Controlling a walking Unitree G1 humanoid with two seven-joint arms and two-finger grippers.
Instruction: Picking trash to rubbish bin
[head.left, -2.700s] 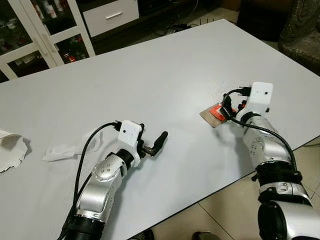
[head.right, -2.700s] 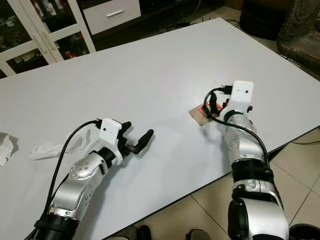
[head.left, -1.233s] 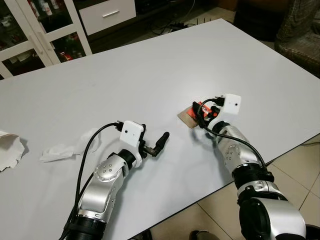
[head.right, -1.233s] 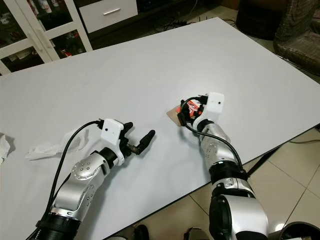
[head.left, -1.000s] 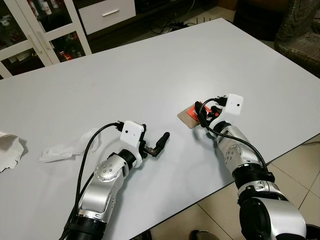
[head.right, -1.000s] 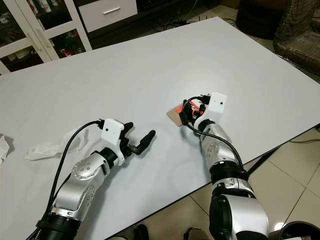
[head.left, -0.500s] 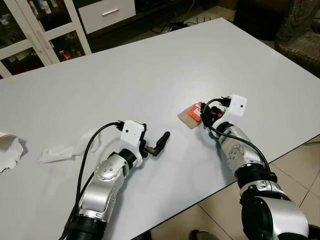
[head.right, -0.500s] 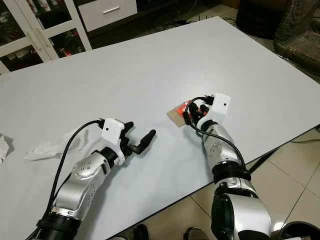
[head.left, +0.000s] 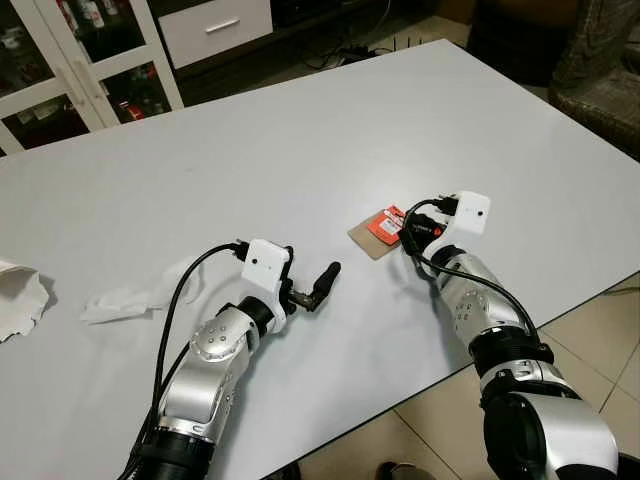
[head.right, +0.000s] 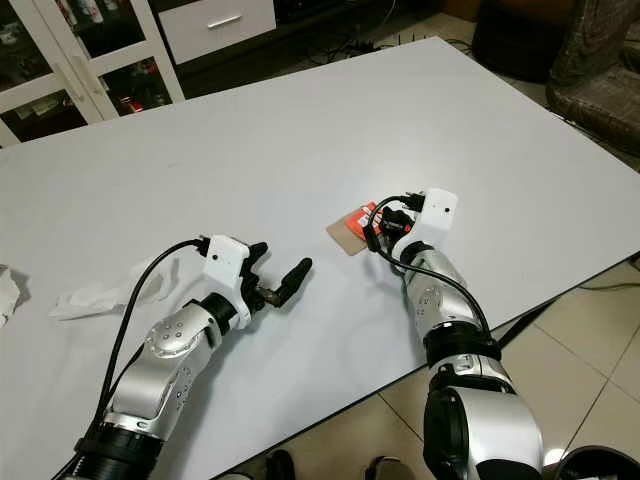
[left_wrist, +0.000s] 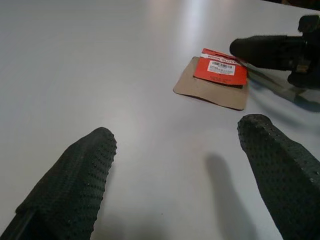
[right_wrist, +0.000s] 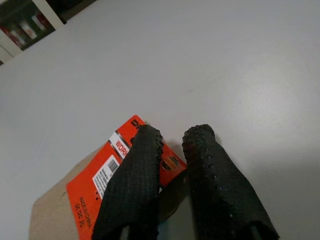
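While right gripper (right_wrist: 172, 145) jaws pinch orange card (head.left: 378, 231) edge, hiding corner, left gripper (left_wrist: 177, 150) jaws gape wide.

We see a white table (head.left: 300, 130) across most of the frame. Upper left: white glass-door cabinet (head.left: 70, 70) with small items on its shelves, white drawer (head.left: 215, 25) beside it. Upper right: dark wicker chair (head.left: 605, 60). Lower right: beige tiled floor (head.left: 590, 340).
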